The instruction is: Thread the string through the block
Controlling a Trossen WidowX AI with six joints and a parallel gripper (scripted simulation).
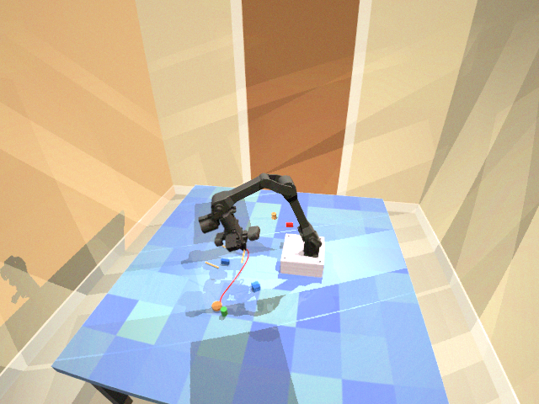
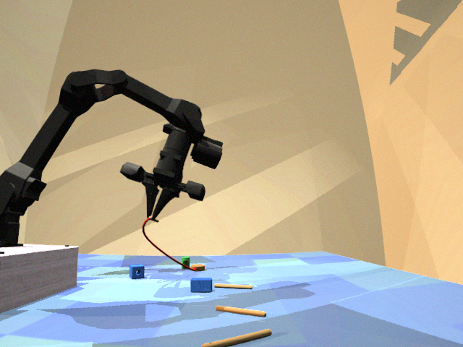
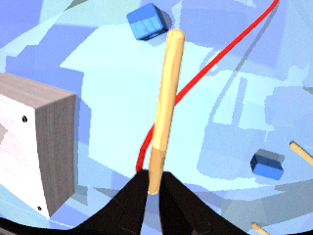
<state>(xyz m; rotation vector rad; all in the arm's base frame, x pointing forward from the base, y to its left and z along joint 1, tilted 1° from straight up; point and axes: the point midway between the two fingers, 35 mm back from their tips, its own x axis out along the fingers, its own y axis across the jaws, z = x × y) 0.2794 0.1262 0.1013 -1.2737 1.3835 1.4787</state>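
My gripper (image 1: 244, 248) (image 2: 151, 217) (image 3: 153, 178) is shut on the wooden stick (image 1: 242, 256) (image 3: 167, 93) near one end, high above the table. The stick's far end points up the wrist view, towards the block. The red string (image 1: 223, 295) (image 2: 161, 250) (image 3: 225, 55) leaves the stick at the fingers and sags down to the round orange button (image 1: 216, 305) (image 2: 197, 267). The blue block with a hole (image 1: 255, 285) (image 2: 137, 271) (image 3: 148, 22) stands on the table, apart from stick and string. Its dark hole shows in the exterior view.
A green cylinder (image 1: 223, 310) (image 2: 185, 262) stands beside the button. A plain blue block (image 1: 225, 262) (image 2: 201, 285) (image 3: 267, 167) lies near loose sticks (image 1: 211, 264) (image 2: 240, 311). A red piece (image 1: 289, 225) and small wooden object (image 1: 274, 215) lie behind the pale robot base (image 1: 301, 266) (image 3: 56, 147).
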